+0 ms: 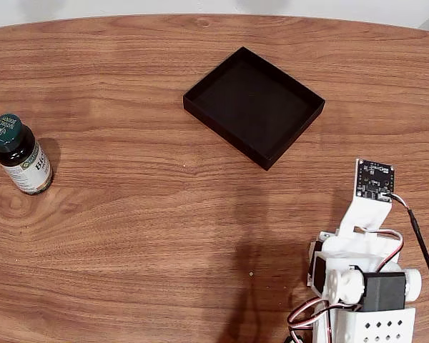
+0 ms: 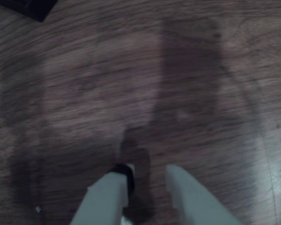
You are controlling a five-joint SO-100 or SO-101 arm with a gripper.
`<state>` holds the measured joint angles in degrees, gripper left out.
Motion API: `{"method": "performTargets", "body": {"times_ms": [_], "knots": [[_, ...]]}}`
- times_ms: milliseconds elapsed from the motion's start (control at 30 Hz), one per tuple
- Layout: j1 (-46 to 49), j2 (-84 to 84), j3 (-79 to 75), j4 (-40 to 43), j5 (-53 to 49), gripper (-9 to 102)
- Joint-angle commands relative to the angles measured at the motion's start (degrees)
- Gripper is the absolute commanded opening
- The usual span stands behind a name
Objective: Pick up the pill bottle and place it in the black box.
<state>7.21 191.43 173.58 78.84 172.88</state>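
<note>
In the wrist view the tool (image 2: 147, 180) hangs just above bare wood, its two pale fingers (image 2: 107, 194) entering from the bottom edge with a narrow gap between them and nothing in it, so the tool stands slightly apart. One finger carries a dark pad at its tip. The bench (image 2: 84, 93) beneath it is blurred brown grain crossed by soft shadows. A black corner of the box (image 2: 25, 7) shows at that view's top left, well apart from the fingertips.

In the fixed view the arm (image 1: 365, 279) is folded low at the lower right, white with black servos, a small circuit board at its top end, and red, white and black wires looping along its side. The box (image 1: 254, 106) lies up and left of the arm, turned at an angle so one corner points toward the arm; it is empty, with open wood between it and the arm. The bottle (image 1: 20, 153) stands upright far to the left of the arm, near the left edge of the frame, well apart from the box. Bare bench (image 1: 164, 236) stretches between bottle and arm. The bench's curved far edge runs along the top of the fixed view.
</note>
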Motion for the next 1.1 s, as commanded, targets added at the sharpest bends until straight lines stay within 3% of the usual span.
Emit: {"method": "performTargets", "body": {"times_ms": [0, 300, 1067], "knots": [[0.18, -0.18, 0.00, 7.73, -1.49, 5], [-5.27, -0.09, 0.00, 7.73, -1.67, 5], [-4.31, -0.09, 0.00, 7.73, -1.67, 5]]}}
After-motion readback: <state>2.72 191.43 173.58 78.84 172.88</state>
